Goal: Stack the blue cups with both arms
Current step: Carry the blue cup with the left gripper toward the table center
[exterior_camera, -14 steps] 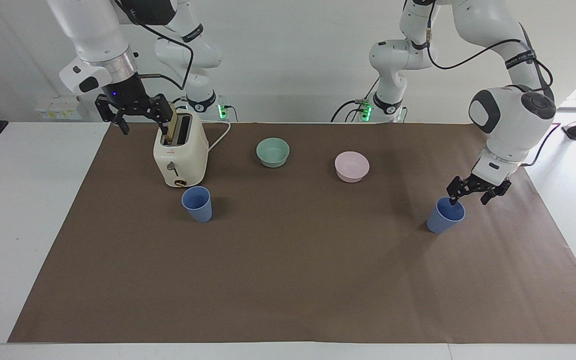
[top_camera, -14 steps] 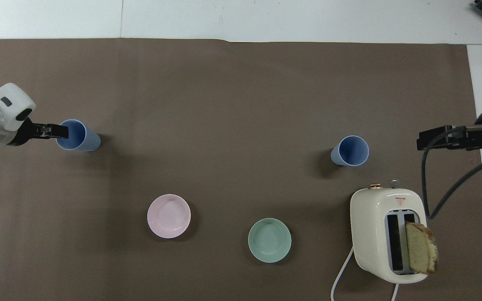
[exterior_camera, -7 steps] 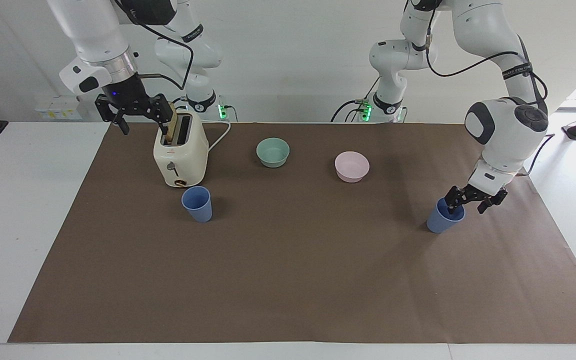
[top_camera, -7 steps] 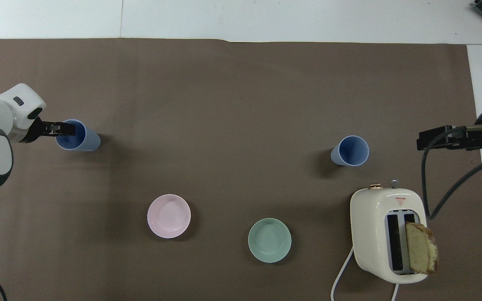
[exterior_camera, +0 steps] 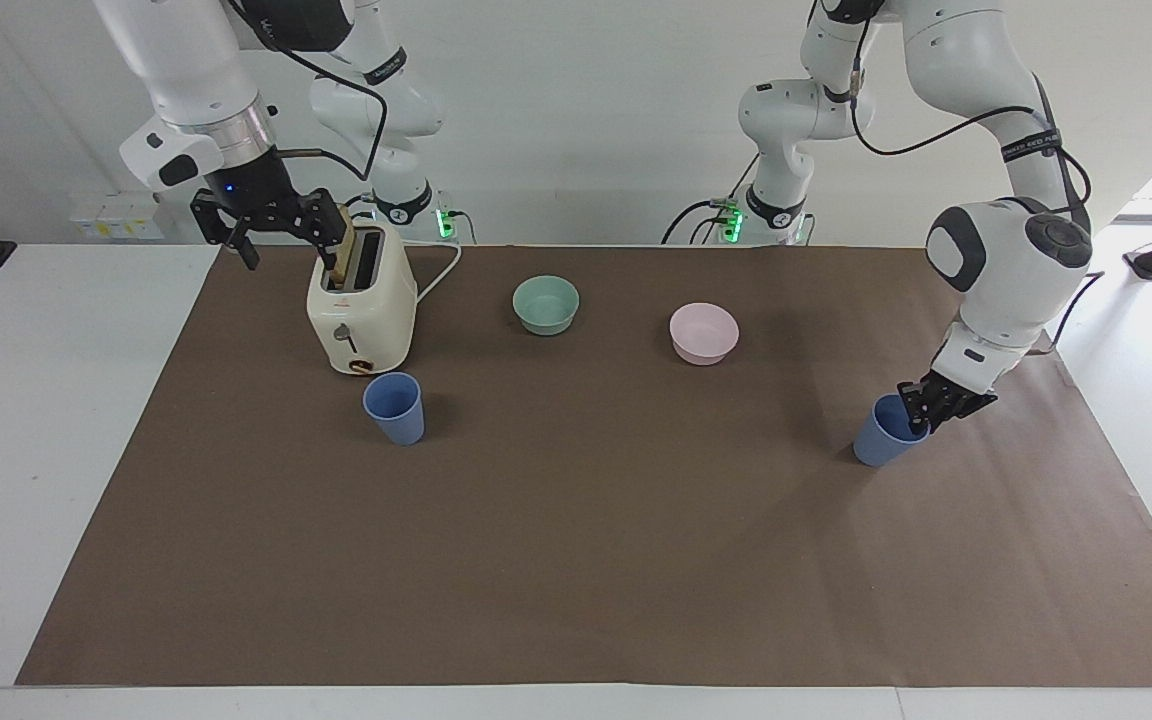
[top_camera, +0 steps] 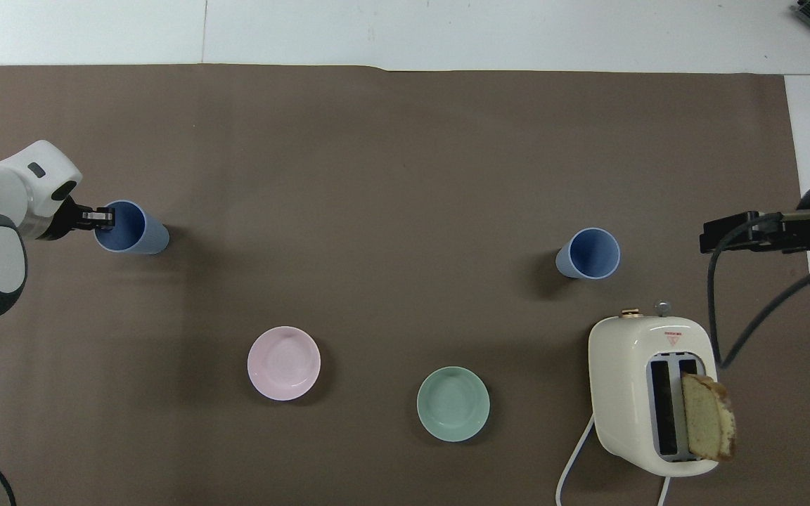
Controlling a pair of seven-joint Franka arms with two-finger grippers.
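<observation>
While the right arm waits with its end effector (exterior_camera: 276,232) raised and spread wide beside the cream toaster (exterior_camera: 361,310), the left end effector (exterior_camera: 926,410) is down at the rim of one blue cup (exterior_camera: 886,433), its fingers pinched together on the cup's wall (one finger seems to reach inside the mouth). That cup stands on the table (exterior_camera: 576,560) toward the left arm's end. In the overhead view the same end effector (top_camera: 99,218) meets the rim of this cup (top_camera: 134,232). A second blue cup (exterior_camera: 395,407) stands upright just beside the toaster, farther from the robots than it. Between the cups, nearer the robots, sit a mint-green bowl (exterior_camera: 546,304) and a pale pink bowl (exterior_camera: 704,333).
</observation>
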